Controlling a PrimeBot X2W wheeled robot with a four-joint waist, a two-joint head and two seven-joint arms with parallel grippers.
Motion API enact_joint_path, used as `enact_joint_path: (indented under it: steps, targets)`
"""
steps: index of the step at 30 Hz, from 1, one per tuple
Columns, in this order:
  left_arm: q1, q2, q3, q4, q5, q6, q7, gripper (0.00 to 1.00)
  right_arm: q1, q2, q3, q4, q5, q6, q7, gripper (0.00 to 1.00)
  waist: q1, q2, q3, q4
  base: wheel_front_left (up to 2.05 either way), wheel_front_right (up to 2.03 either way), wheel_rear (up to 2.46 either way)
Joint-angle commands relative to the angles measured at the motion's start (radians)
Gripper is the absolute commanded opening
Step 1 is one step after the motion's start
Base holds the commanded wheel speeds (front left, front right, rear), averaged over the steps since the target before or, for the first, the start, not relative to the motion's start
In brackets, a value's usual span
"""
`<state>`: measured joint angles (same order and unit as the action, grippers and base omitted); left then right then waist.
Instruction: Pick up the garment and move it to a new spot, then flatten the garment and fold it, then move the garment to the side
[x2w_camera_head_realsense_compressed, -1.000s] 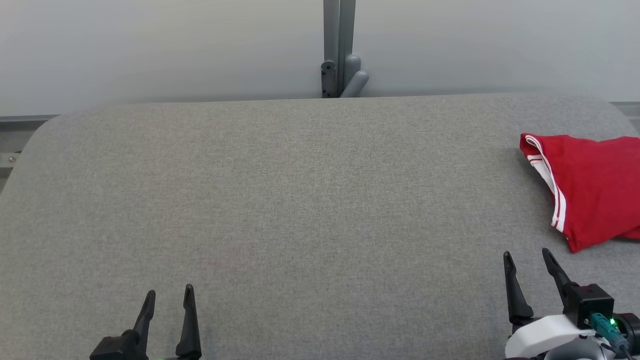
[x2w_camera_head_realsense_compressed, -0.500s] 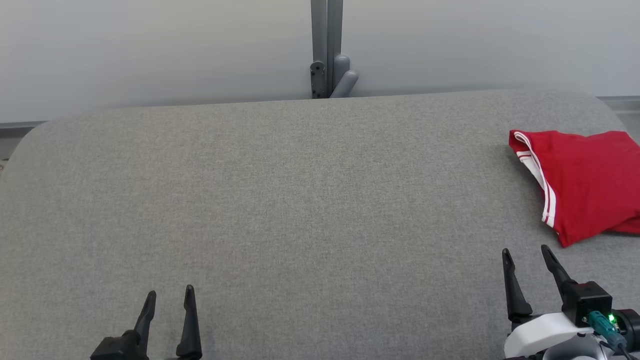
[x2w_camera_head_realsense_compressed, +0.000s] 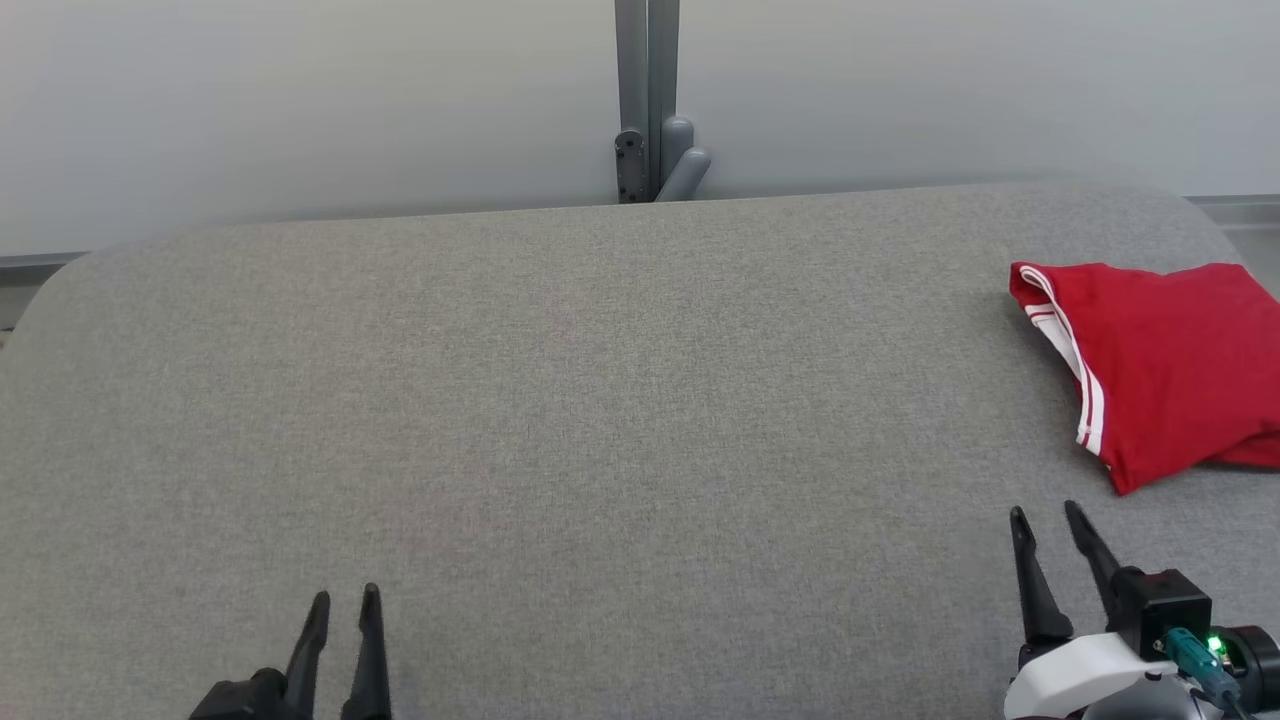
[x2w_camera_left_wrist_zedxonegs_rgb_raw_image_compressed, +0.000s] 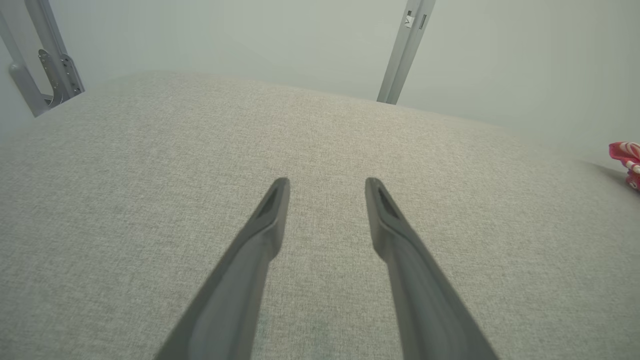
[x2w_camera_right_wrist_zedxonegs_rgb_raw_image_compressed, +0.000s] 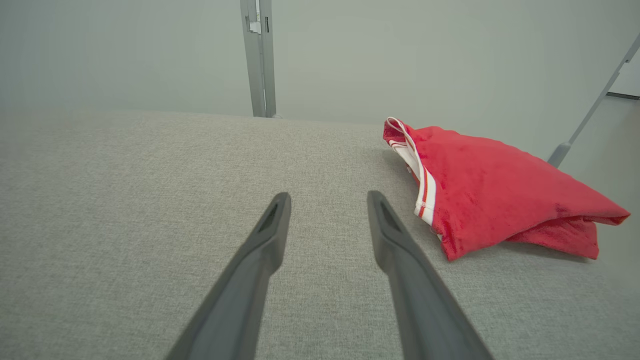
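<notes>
Where the table lies nearest the robot, entries begin: left gripper, lower left, two dark fingers set apart by a narrow gap, nothing between them, over bare grey woven covering. Right gripper, lower right, fingers likewise parted and empty, tilted slightly leftward; white wrist housing behind them, bearing a small green light. Garment: red, with white striped trim along its left-facing edge, folded over in soft layers, one lower layer showing at the near right corner in the right wrist view. It lies on the table's right side, just beyond the right gripper's tips and apart from them, well apart from the left gripper, its right end cut by the head view's border. Table's far edge: rounded corners. Behind it, centre: grey metal post with a bracket at its foot. Farthest: plain pale wall.
</notes>
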<state>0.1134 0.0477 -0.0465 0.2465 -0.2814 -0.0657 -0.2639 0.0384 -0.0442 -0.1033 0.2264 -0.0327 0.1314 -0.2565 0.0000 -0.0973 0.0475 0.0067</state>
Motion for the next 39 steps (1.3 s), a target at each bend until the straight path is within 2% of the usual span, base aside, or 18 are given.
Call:
enact_joint_path:
  steps: [1, 3, 9, 15, 27, 39]
  targets:
    - [0.000, -0.001, 0.000, 0.004, -0.001, 0.000, 0.000, 0.00, 0.001, 0.001, 0.000, 0.004, 0.001, 0.000, 0.001, 0.00, 0.0000, 0.0000, 0.000, 0.000, 0.00, 0.00, 0.00]
    - [0.002, -0.001, 0.000, 0.023, -0.001, 0.000, 0.001, 0.00, 0.007, 0.004, 0.000, 0.023, 0.003, 0.000, 0.002, 0.00, 0.0000, 0.0000, 0.000, 0.000, 0.00, 0.00, 0.00]
    - [-0.028, -0.001, 0.021, 0.028, -0.109, -0.001, 0.038, 0.00, -0.031, 0.003, -0.020, 0.047, 0.131, 0.000, 0.047, 0.00, 0.0000, 0.0019, 0.000, 0.000, 0.00, 0.00, 0.00]
    - [-0.048, 0.000, 0.033, 0.019, -0.214, 0.002, 0.066, 0.00, -0.044, 0.002, -0.012, 0.047, 0.264, 0.000, 0.070, 0.00, 0.0000, 0.0001, 0.004, -0.001, 0.00, 0.00, 0.00]
    - [-0.084, 0.000, 0.058, 0.006, -0.400, 0.005, 0.119, 0.00, -0.070, 0.000, -0.002, 0.046, 0.496, 0.000, 0.112, 0.00, 0.0000, 0.0000, 0.009, -0.001, 0.00, 0.00, 0.00]
    - [-0.115, 0.001, 0.078, -0.003, -0.548, 0.008, 0.163, 0.00, -0.099, -0.001, -0.001, 0.054, 0.681, 0.000, 0.152, 0.00, 0.0000, 0.0000, 0.013, -0.002, 0.00, 0.00, 0.00]
